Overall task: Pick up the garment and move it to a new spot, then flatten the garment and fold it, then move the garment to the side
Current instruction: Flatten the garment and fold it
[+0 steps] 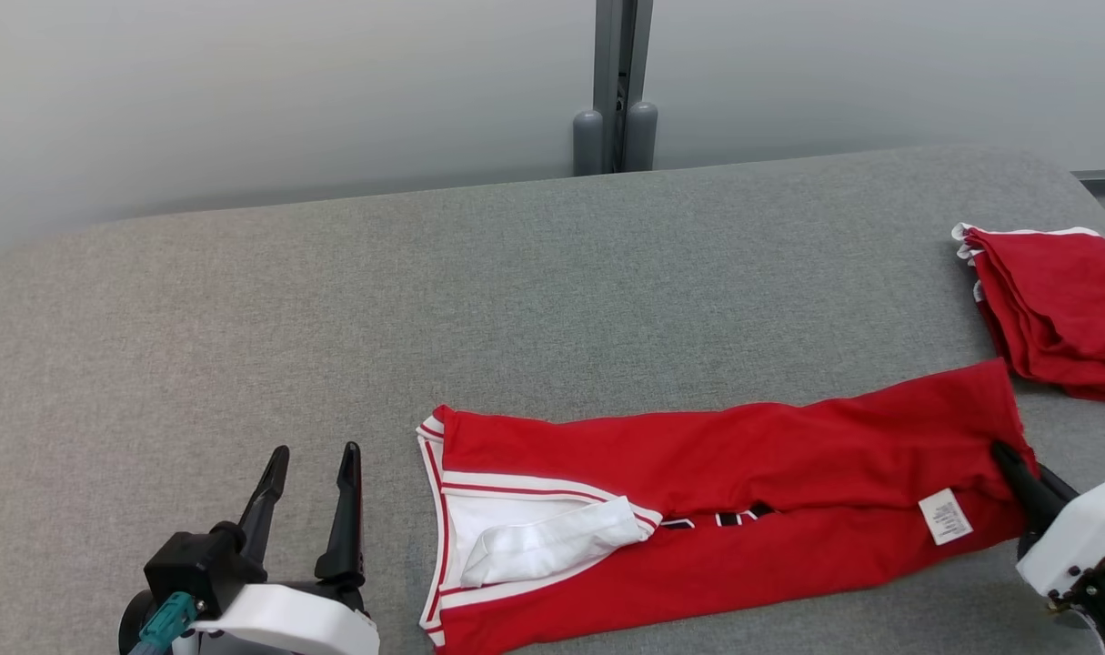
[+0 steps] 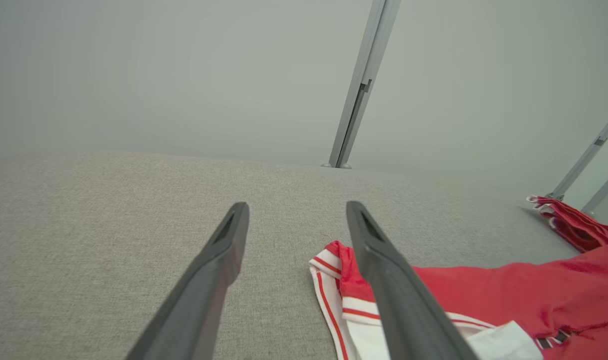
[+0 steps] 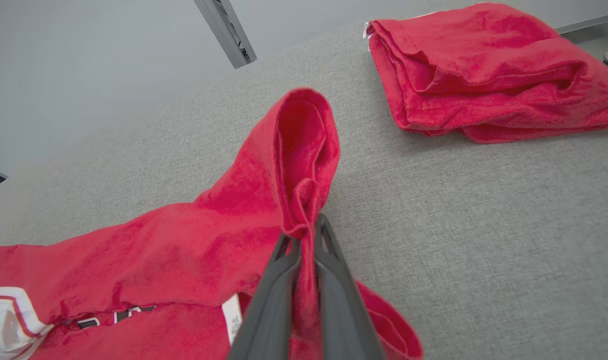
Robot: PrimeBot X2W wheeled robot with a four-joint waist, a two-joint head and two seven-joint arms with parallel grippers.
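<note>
- While the red garment [image 1: 743,473] lies folded lengthwise on the grey table [image 1: 425,300], its hem end sits just beside the folded red pile [image 1: 1061,300]. Its white-trimmed collar end points away from that pile.
- Right gripper [image 3: 304,232]: clamped on the garment's hem edge, at the end nearest the pile. Red cloth is pinched between both fingers and stands up in a loop above the tips.
- White label [image 1: 945,516]: on the garment, near the pinched edge, on the side away from the pile.
- Left gripper [image 1: 316,450]: fingers spread wide with nothing between them. It sits beyond the collar end, well apart from the pile.
</note>
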